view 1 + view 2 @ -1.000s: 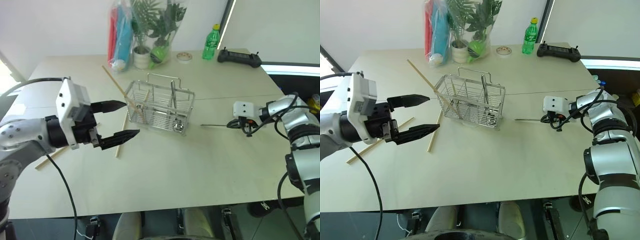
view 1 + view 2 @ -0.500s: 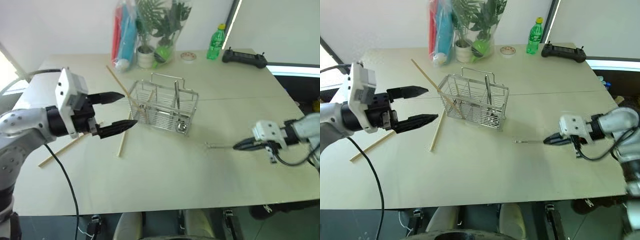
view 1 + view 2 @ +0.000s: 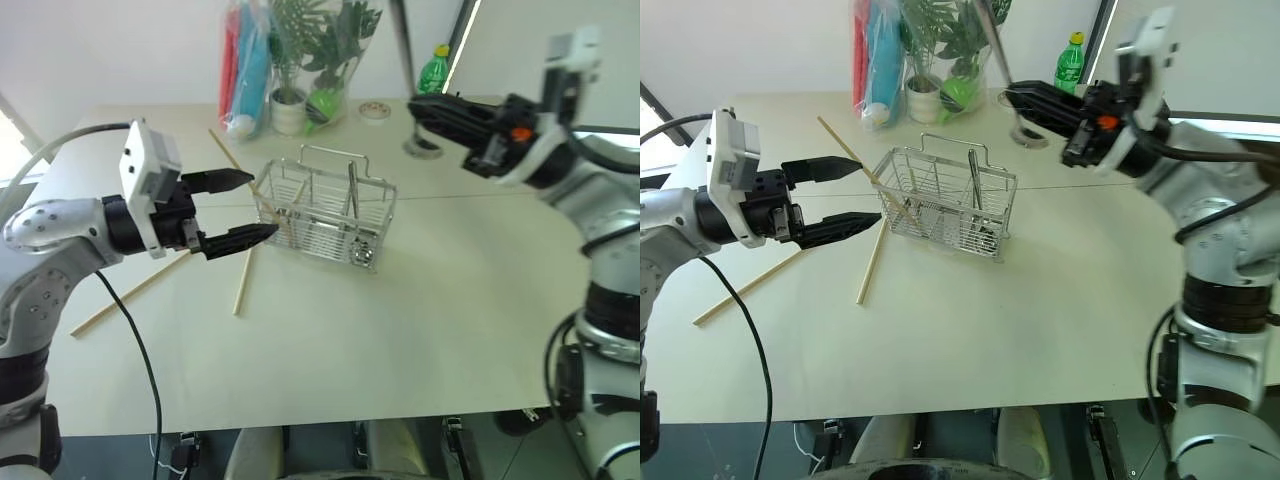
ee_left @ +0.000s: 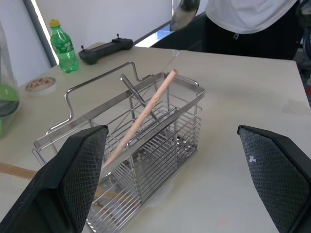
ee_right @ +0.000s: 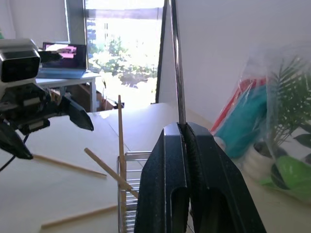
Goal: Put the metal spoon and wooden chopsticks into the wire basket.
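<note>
The metal spoon [image 3: 1002, 62] is clamped between the closed fingers of the right gripper [image 3: 1018, 98], held in the air above and beyond the far right end of the wire basket [image 3: 945, 203]. Its handle rises steeply from the fingertips; the bowl hangs just beneath them. In the right wrist view the thin handle [image 5: 176, 58] stands straight up out of the shut fingers.

One of the wooden chopsticks [image 4: 141, 114] leans inside the basket, its upper end sticking out over the rim. A second [image 3: 244, 276] lies flat on the table [image 3: 400, 330] just left of the basket; a third [image 3: 130, 294] lies further left.

The left gripper [image 3: 243, 207] hovers beside the basket's left end, jaws wide apart, holding nothing.

Half a second ago the right gripper held the spoon low at the table's right side, pointing level; it has since swung up and toward the basket. The left gripper has barely shifted.
</note>
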You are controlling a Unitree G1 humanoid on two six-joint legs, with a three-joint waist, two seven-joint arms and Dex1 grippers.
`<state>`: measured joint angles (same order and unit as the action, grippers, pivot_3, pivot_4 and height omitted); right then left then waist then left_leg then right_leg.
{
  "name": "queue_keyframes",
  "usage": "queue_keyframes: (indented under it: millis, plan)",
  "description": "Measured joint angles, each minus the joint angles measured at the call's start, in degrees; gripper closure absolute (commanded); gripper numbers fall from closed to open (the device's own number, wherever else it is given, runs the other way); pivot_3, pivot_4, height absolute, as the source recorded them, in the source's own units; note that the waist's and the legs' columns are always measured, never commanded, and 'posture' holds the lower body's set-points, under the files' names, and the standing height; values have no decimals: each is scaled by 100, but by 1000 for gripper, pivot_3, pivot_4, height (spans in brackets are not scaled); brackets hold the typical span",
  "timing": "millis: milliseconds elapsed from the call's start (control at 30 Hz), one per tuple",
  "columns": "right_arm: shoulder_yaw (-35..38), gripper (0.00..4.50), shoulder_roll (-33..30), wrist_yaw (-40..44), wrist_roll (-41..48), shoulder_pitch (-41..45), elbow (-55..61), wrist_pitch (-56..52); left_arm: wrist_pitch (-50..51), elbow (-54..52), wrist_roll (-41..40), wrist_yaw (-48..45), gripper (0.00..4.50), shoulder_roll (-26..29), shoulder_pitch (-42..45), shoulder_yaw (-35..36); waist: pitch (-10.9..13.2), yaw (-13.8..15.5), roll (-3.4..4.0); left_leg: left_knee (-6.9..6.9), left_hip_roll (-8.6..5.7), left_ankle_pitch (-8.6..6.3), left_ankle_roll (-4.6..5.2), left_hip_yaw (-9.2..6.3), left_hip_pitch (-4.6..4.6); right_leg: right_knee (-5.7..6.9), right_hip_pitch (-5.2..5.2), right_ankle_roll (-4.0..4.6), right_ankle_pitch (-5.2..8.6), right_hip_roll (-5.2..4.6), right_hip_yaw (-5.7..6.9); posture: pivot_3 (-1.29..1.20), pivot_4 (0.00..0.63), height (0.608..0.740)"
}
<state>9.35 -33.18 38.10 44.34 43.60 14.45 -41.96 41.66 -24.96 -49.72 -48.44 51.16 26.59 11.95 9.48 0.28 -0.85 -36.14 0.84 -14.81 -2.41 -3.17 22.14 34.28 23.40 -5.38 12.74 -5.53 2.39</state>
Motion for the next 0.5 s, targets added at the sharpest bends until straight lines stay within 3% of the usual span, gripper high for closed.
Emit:
queue_keyframes:
  millis: [233, 433, 500]
  plan:
    - [-236, 4450, 817, -791, -85, -74, 4, -31, 0, 8, 83, 7, 0, -11, 9, 6, -1, -6, -1, -2, 1, 1, 2, -3, -9, 7, -3, 4, 2, 3, 1, 0, 150, 703]
    - [-375, 4450, 971, -1030, -133, -548, 121, -75, 30, -57, 52, 18, 0, -9, -3, 56, -1, -4, -1, -8, 1, 2, 2, -7, -12, 15, -7, 20, 10, 5, 0, 0, 150, 703]
    - [-394, 3825, 976, -1085, -160, -667, 126, -85, 39, -100, 41, 18, 0, -9, -3, 56, -1, -9, -1, -6, 2, 2, 2, -7, -14, 15, -7, 19, 9, 6, 0, 0, 150, 703]
